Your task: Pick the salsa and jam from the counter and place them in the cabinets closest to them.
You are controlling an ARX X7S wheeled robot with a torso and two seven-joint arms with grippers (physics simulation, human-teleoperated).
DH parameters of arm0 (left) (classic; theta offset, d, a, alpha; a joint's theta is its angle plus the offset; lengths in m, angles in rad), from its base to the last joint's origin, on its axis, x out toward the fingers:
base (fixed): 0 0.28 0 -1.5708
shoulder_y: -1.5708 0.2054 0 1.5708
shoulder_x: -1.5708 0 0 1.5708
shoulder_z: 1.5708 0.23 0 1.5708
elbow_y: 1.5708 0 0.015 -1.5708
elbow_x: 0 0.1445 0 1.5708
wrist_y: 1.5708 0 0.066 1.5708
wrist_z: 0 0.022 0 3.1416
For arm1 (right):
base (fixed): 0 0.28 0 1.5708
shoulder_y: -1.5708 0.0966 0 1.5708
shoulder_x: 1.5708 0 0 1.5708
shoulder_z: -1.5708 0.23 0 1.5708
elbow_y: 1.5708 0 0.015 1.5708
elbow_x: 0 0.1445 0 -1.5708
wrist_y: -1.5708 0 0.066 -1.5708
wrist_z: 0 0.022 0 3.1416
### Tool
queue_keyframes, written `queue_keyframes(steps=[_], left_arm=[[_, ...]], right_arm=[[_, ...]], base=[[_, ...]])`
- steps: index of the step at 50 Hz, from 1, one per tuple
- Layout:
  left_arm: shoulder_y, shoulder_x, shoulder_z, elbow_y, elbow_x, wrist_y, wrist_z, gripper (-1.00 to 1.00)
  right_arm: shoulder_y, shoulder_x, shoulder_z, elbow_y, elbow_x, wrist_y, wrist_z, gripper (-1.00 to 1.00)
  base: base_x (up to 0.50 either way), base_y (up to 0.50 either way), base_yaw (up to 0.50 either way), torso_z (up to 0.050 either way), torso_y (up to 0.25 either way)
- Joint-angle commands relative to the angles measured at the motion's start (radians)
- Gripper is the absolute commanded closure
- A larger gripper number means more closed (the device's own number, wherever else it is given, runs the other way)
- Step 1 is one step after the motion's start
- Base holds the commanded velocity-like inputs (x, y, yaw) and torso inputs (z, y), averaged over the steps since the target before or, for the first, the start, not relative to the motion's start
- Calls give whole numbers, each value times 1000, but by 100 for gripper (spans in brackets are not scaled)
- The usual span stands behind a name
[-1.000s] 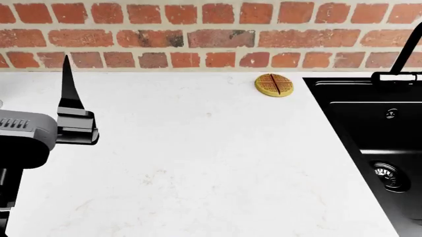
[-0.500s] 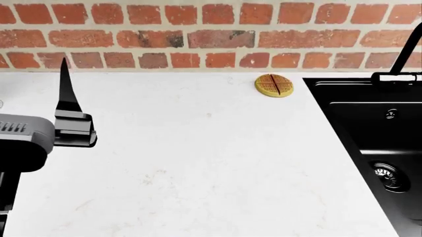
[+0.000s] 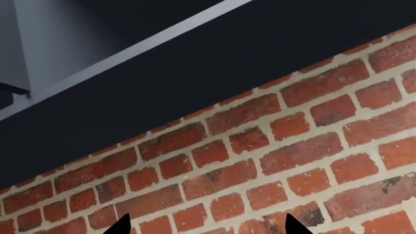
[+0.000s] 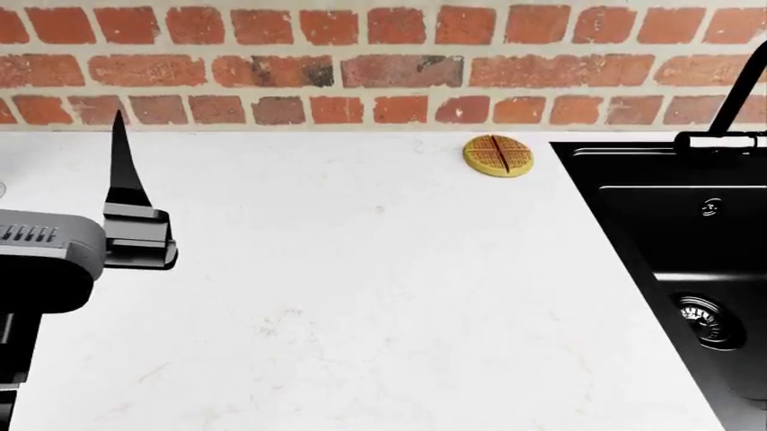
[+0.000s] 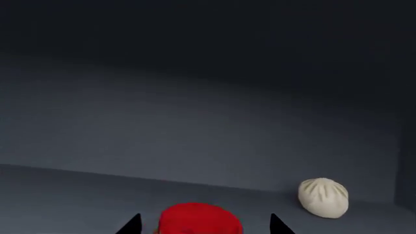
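In the right wrist view my right gripper (image 5: 204, 225) is inside a dark grey cabinet. Its fingertips (image 5: 133, 225) stand apart on either side of a round red lid (image 5: 200, 218) that rests on the cabinet shelf, with a gap on each side. I cannot tell whether this jar is the salsa or the jam. My left gripper (image 3: 206, 226) is open and empty and faces the brick wall below an upper cabinet's underside (image 3: 195, 63). In the head view its finger (image 4: 120, 162) points up at the far left above the counter (image 4: 359, 269). No jar shows on the counter.
A pale round bun (image 5: 323, 196) lies on the cabinet shelf beside the red lid. A round waffle (image 4: 498, 154) lies on the counter near the wall. A black sink (image 4: 599, 206) with a faucet (image 4: 731, 99) is at the right.
In the head view the left gripper has drifted slightly down. Nothing else has moved.
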Motion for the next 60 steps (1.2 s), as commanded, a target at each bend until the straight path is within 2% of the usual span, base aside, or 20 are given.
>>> queue_keyframes(steps=[1,13,26,28,32,35,40,43,44,53,60], left_arm=[[-10,-1,9,-1,1,-2,-1,-100],[-40,-2,17,5,-21,-17,-4,-100],[-37,2,33,-5,-6,-10,-1,-100],[-43,6,37,-6,-5,-15,0,-100],[-56,7,38,-4,-14,-23,-2,-100],[-66,6,39,-2,-23,-29,-3,-100],[-83,13,46,-4,-26,-39,0,-100],[-87,19,51,-8,-21,-40,5,-100],[-88,20,52,-10,-20,-40,7,-100],[-91,23,61,-18,-11,-41,15,-100],[-101,20,64,-18,-20,-51,13,-100]], right_arm=[[-64,-6,-252,51,330,-36,-23,-100],[-24,-6,-439,50,510,-112,-45,-100],[49,-6,-502,31,587,-238,-11,-100],[52,-6,-398,20,481,-237,-4,-100],[52,-6,-72,-25,153,-174,7,-100],[52,-6,117,-79,-31,-124,11,-100],[52,-6,267,-164,-192,-57,9,-100],[51,-5,307,-204,-232,-26,8,-100],[47,1,309,-229,-232,-14,13,-100],[-125,238,338,-923,-55,336,279,-100],[-252,376,408,-1342,245,662,560,-100]], base=[[0,0,0,0,0],[2,1,1,0,0],[0,0,0,0,0],[0,0,0,0,0],[0,0,0,0,0],[0,0,0,0,0],[0,0,0,0,0],[0,0,0,0,0],[0,0,0,0,0],[0,0,0,0,0],[0,0,0,0,0]])
